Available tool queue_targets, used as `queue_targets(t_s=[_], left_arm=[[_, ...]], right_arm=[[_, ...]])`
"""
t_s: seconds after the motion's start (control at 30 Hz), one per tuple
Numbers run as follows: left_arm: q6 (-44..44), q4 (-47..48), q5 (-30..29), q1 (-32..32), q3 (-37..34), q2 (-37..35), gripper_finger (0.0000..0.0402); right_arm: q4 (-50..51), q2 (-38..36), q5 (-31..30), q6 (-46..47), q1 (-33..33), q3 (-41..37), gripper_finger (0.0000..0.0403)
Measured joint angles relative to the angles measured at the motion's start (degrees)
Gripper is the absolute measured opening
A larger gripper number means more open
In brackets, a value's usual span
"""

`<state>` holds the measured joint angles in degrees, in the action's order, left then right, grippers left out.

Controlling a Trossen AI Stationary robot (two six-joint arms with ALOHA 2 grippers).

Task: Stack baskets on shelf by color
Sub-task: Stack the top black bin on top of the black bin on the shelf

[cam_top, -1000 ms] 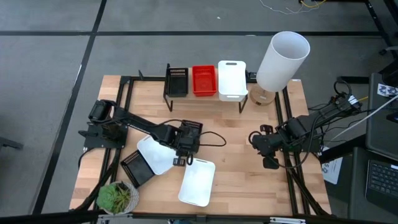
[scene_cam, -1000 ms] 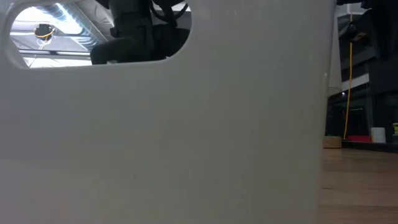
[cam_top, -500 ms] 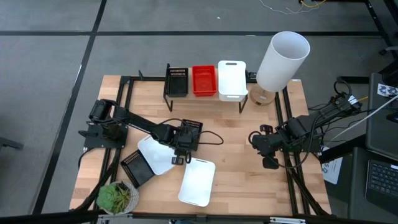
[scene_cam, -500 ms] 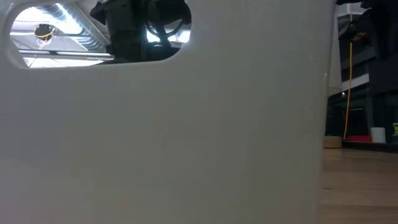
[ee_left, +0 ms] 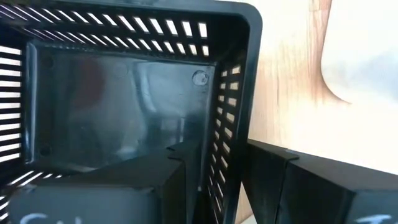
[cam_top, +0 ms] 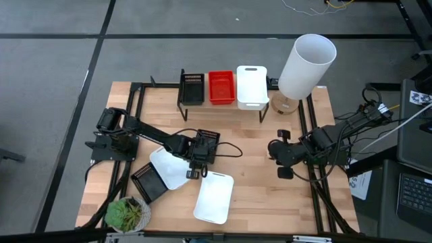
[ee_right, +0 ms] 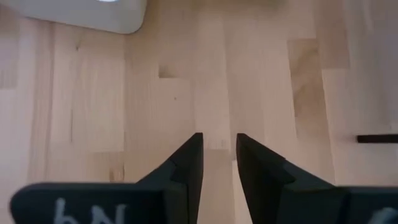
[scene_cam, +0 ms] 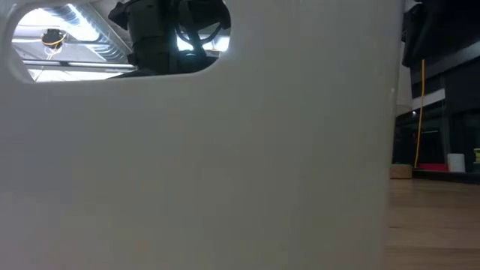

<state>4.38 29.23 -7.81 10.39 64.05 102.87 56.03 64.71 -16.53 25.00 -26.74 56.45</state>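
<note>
On the shelf (cam_top: 223, 102) at the table's far side sit a black basket (cam_top: 192, 88), a red one (cam_top: 221, 88) and a white one (cam_top: 252, 86). Another black basket (cam_top: 209, 138) rests on its bottom mid-table. My left gripper (ee_left: 214, 162) stands open over that basket's side wall, one finger inside and one outside. Two white baskets (cam_top: 169, 167) (cam_top: 214, 197) and a black one (cam_top: 148, 182) lie nearer the front. My right gripper (cam_top: 278, 160) hovers over bare wood at the right, slightly open and empty. My left gripper straddles the black basket's slotted side wall (ee_left: 225, 155) near a corner, slanting down from the table's left. One finger (ee_left: 177, 171) is inside the basket and the other (ee_left: 280, 180) outside. I cannot tell whether either touches the wall. The basket sits flat on the table.
A tall white cylinder (cam_top: 307, 64) stands at the far right beside the shelf. A green plant (cam_top: 127, 214) sits at the near left corner. In the low view a white basket's wall (scene_cam: 225, 165) fills nearly the whole picture. Bare wood (ee_right: 217, 74) lies under my right gripper.
My right gripper has turned at the wrist, and its fingers have swung a little toward the table's left. My left gripper has sunk slightly over the black basket's wall. No basket has moved.
</note>
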Motion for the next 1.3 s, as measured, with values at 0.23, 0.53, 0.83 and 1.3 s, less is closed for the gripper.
queue_targets(t_s=[0.23, 0.53, 0.83, 1.3], left_arm=[[2.89, -0.26, 0.02, 0.0, 0.0, 0.0, 0.0094], [2.54, -0.32, 1.98, 0.09, 0.0, 0.0, 0.0015], [2.59, -3.44, -0.7, 0.17, 0.14, 0.0, 0.0001], [-3.17, 12.26, -3.77, 1.79, 18.82, -0.11, 0.0]], right_arm=[[-0.11, 0.0, 0.03, -1.46, 0.0, 0.0, 0.0097], [-0.09, 0.0, 0.06, -1.33, 0.0, 0.0, 0.0097], [-0.09, 0.0, 0.06, -1.4, 0.0, 0.0, 0.0097], [-0.09, 0.0, 0.06, -1.27, 0.0, 0.0, 0.0097]])
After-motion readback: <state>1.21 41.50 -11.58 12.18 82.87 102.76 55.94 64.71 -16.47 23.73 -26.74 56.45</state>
